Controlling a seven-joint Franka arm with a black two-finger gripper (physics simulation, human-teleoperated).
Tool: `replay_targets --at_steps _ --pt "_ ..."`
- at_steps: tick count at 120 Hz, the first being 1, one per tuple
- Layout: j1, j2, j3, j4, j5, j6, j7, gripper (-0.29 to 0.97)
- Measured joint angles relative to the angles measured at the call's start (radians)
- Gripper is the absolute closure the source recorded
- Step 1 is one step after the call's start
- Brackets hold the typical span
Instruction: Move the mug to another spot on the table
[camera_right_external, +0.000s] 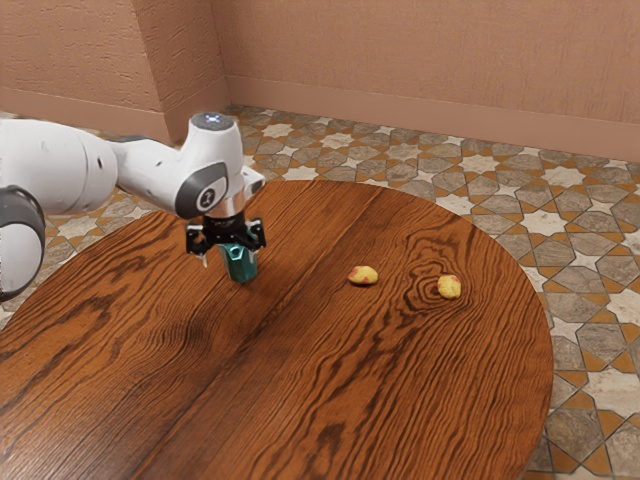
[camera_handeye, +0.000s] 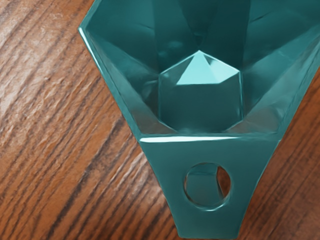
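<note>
No readable text, label, brand, number or sign shows anywhere.

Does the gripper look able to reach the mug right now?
Likely yes: the gripper sits directly over the mug, wrist view looking into its open top. The two yellow pieces lie well off to the exterior view's right.

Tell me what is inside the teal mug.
The wrist view looks down into the mug: inside are its own faceted teal walls and floor, with no contents visible. The interior's far part runs off the picture, so it cannot be checked.
</note>
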Motion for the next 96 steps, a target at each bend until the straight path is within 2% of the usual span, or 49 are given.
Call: replay_targets --at_steps 88,96 --pt "0.012 0.088 0.001 0.053 -0.014 0.089 0.113 0.02" --pt "0.012 0.089 0.001 0.053 -0.014 0.092 0.118 0.09"
